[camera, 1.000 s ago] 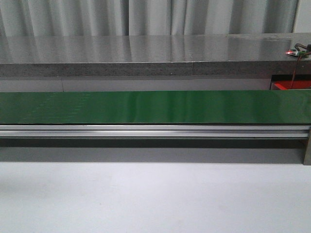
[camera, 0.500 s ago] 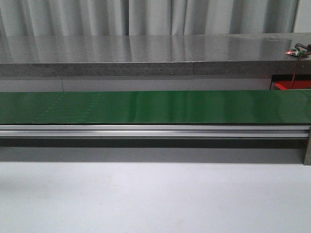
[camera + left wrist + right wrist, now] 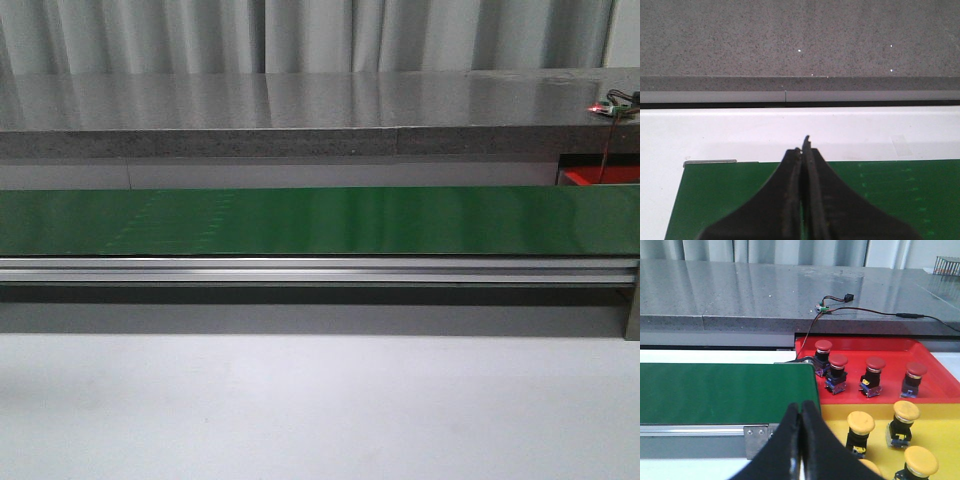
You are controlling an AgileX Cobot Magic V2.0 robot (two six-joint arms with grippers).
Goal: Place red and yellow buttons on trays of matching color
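With no button on the green belt (image 3: 320,220) and sorted buttons (image 3: 838,371) standing in the red tray (image 3: 940,347) and yellow tray (image 3: 945,432) at its right end, keep the left gripper (image 3: 803,150) and right gripper (image 3: 801,412), both closed and empty, waiting above the belt.

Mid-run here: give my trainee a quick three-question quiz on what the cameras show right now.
1. True or false: a button is riding on the green belt in the front view.
2. How many red buttons stand on the red tray in the right wrist view?
3. Multiple choice: the right end effector is A) open, B) shut on nothing, C) shut on a button.

Key:
1. False; the belt is bare.
2. Four, one being this red button.
3. B; the left end effector is shut likewise. Yellow buttons sit on the yellow tray.
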